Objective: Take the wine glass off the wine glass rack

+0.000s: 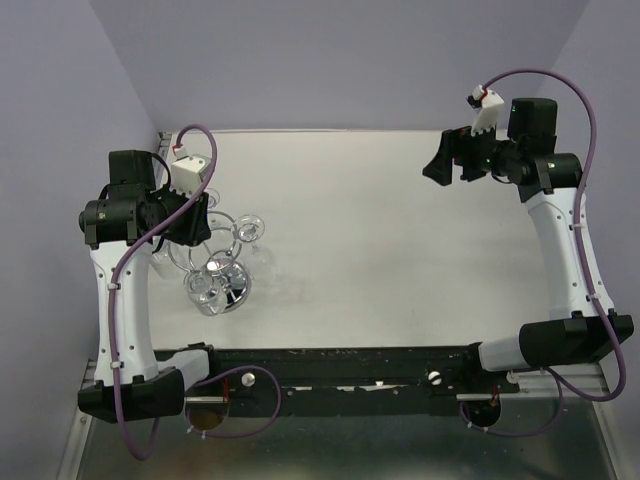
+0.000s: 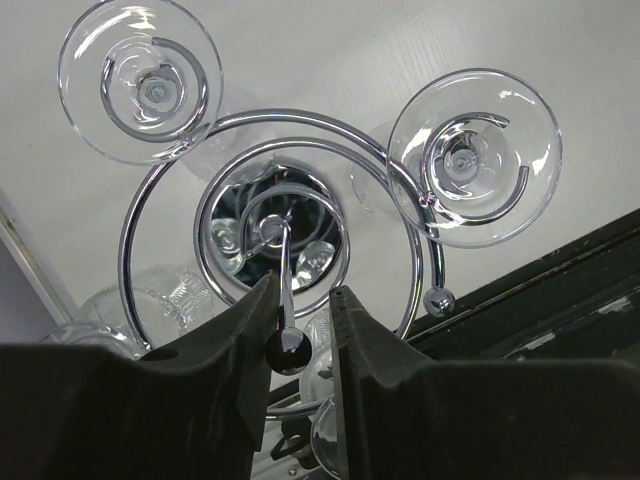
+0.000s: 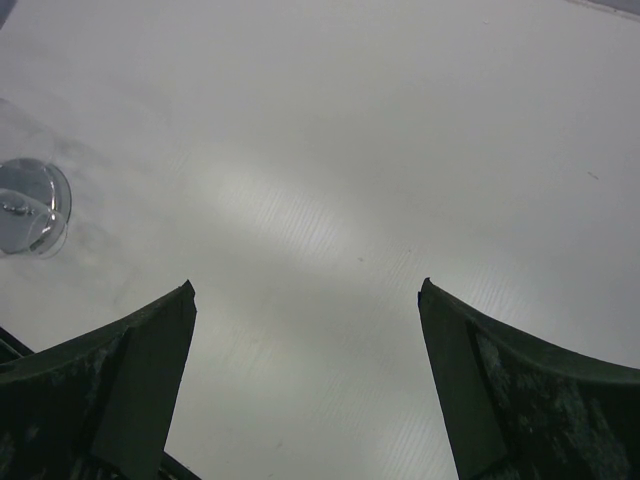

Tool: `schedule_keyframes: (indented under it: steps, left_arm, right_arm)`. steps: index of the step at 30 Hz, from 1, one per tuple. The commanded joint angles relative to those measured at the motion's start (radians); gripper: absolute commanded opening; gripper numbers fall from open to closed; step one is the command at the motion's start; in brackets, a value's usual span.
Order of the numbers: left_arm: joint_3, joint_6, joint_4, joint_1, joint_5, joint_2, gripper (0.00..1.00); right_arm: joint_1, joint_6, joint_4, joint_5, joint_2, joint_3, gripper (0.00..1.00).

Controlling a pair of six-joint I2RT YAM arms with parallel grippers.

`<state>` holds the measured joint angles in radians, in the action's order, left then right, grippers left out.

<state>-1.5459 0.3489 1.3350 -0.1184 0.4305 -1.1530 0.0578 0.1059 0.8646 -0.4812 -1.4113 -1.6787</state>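
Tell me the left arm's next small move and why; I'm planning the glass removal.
Probably close the left gripper on the post tip of the wine glass rack, already between its fingers, to steady it; the right gripper is open.

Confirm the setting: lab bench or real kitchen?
Most likely a lab test cell, not a kitchen: a bare white table, plain lilac walls boxing it in, a black mounting rail along the near edge, and a chrome wine glass rack as the prop.
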Motion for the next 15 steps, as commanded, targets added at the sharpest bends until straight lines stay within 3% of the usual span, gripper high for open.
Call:
schedule_keyframes:
  steps: [1, 4, 15]
  left_arm:
    - [0.003, -0.005, 0.075, -0.007, 0.057, 0.012, 0.36]
    - [0.007, 0.001, 0.055, -0.007, 0.083, 0.024, 0.34]
    - [0.043, -0.010, -0.051, -0.006, 0.108, 0.067, 0.03]
  right_arm:
    - [0.000, 0.005, -0.012, -0.023, 0.011, 0.019, 1.00]
    - [0.000, 0.005, -0.012, -0.025, 0.011, 0.020, 1.00]
    - [0.000, 0.005, -0.012, -0.033, 0.008, 0.034, 1.00]
